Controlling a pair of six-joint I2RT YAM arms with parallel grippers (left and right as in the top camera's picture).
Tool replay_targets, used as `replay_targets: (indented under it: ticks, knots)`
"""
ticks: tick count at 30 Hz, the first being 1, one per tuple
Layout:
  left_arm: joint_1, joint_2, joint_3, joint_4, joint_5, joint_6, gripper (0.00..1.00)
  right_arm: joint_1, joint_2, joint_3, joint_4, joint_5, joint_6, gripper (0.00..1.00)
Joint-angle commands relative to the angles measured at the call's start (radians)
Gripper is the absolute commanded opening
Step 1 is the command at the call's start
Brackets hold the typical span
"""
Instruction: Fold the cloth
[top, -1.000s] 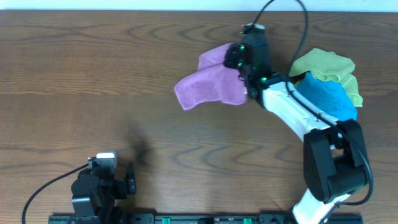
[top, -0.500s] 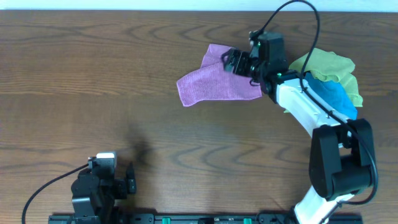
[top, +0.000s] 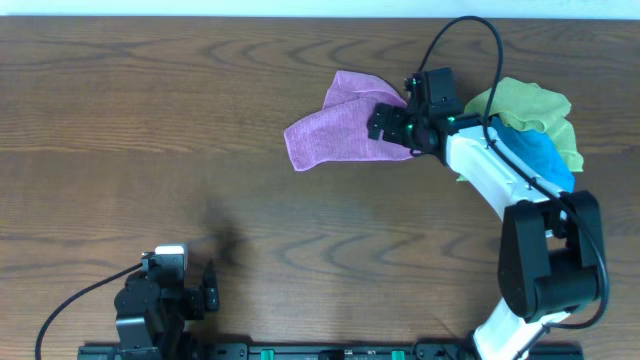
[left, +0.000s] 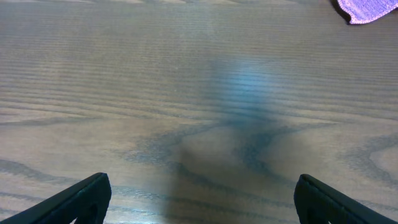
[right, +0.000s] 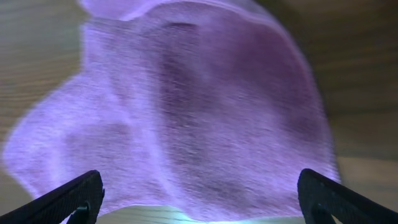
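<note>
The lilac cloth (top: 335, 130) lies on the wooden table right of centre, one flap lapped over the other. My right gripper (top: 388, 125) hovers over its right edge, open, with nothing between its fingers. In the right wrist view the cloth (right: 186, 106) fills most of the frame, and the right gripper (right: 199, 202) has its fingertips far apart at the bottom corners. My left gripper (top: 207, 288) rests at the near left of the table, open and empty. The left wrist view shows the left gripper (left: 199, 202) over bare wood, with a corner of the cloth (left: 367, 9) far off.
A yellow-green cloth (top: 525, 103) and a bright blue cloth (top: 535, 155) lie bunched together at the right, under my right arm. A black rail (top: 330, 352) runs along the table's near edge.
My right gripper has opened and let go of the cloth, which now lies flatter on the table. The gripper has drawn back to the cloth's right edge. The left arm has not moved.
</note>
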Motion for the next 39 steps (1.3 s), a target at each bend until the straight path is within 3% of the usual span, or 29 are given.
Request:
replay_targets:
  ticks: [1, 8, 15, 18, 25, 30, 32, 36, 39]
  knots:
    - [-0.004, -0.006, -0.004, -0.013, -0.007, 0.018, 0.95, -0.004, -0.019, 0.012, -0.041, 0.120, -0.029, 0.99]
    - [-0.004, -0.006, -0.004, 0.016, 0.011, 0.017, 0.95, -0.018, -0.019, -0.002, -0.069, 0.191, -0.060, 0.99]
    - [-0.004, 0.009, 0.006, 0.204, 0.188, -0.026, 0.95, -0.085, -0.019, -0.019, -0.069, 0.118, -0.050, 0.92]
    - [-0.004, 0.095, 0.045, 0.227, 0.223, -0.078, 0.95, -0.101, -0.019, -0.019, -0.070, 0.108, -0.050, 0.91]
    - [-0.004, 0.534, 0.258, 0.228, 0.331, -0.189, 0.95, -0.101, -0.011, -0.019, -0.070, 0.081, -0.012, 0.91]
    - [-0.004, 0.980, 0.555, 0.244, 0.696, -0.226, 0.95, -0.101, -0.009, -0.019, -0.070, 0.054, -0.010, 0.91]
    - [-0.004, 1.083, 0.595, 0.294, 0.743, -0.241, 0.95, -0.101, -0.009, -0.019, -0.070, 0.035, -0.008, 0.91]
    - [-0.004, 1.243, 0.601, 0.351, 0.756, -0.558, 0.95, -0.101, -0.009, -0.019, -0.071, -0.010, -0.008, 0.92]
    - [-0.004, 1.333, 0.601, 0.412, 0.755, -0.707, 0.95, -0.101, -0.009, -0.019, -0.071, -0.020, -0.008, 0.93]
